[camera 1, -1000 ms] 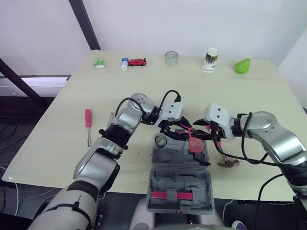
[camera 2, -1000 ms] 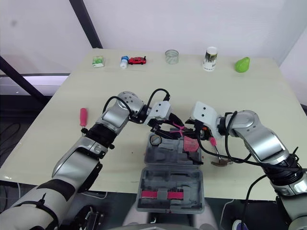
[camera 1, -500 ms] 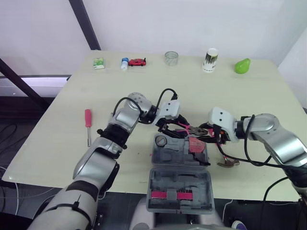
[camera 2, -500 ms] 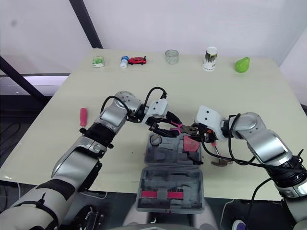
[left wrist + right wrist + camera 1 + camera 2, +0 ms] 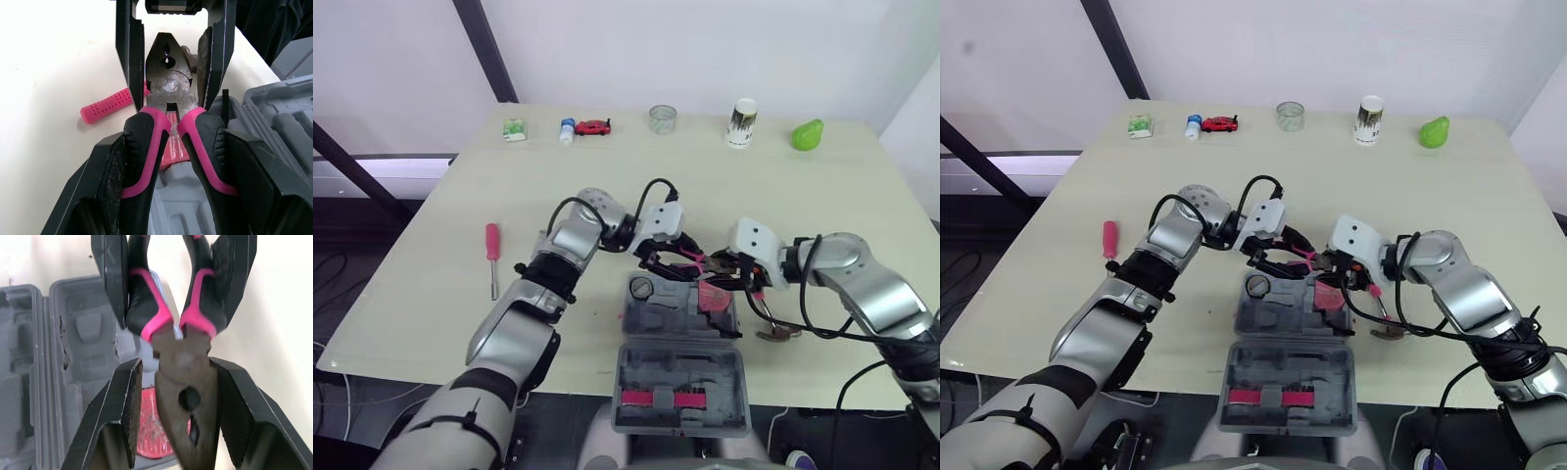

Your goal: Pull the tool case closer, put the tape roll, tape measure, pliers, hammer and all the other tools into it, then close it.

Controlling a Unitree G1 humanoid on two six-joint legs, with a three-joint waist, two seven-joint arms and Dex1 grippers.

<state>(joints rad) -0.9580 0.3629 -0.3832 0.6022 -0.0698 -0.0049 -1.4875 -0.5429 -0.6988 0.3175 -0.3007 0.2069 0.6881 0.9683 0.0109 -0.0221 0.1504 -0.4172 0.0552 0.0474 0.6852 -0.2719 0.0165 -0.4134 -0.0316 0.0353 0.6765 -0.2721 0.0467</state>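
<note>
Pliers are in the air over the 12 o'clock edge of the open tool case, spanning the two grippers.

Left gripper is clenched on the two pink-and-black handles, with pads on the outer sides of both grips. Right gripper is spread around the steel head. There's a gap on at least one side, so we read it as not yet clamped.

Case sits at 6 o'clock on the table, lid folded toward us. Tape roll is at its 10 o'clock corner, red tape measure at 2 o'clock inside it. Hammer lies on the table just off the case's 3 o'clock side. Pink-handled screwdriver is well apart at 9 o'clock.

Handling, our read:
- Stiff steel, nothing fragile, and probably nose-heavy, so it'll tip head-down if held far back on the grips.
- The grips look rubbery, so friction should be good. The bare head is smooth and tapers, so pads may slide toward the tip.
- The pivot is loose: holding one handle alone lets the other swing open.
- Best hold is across both handles close to the pivot, or flat on the cheeks at the rivet. We'd avoid the tapered nose.
- We shouldn't loosen the left until the right is firmly clamped.
</note>
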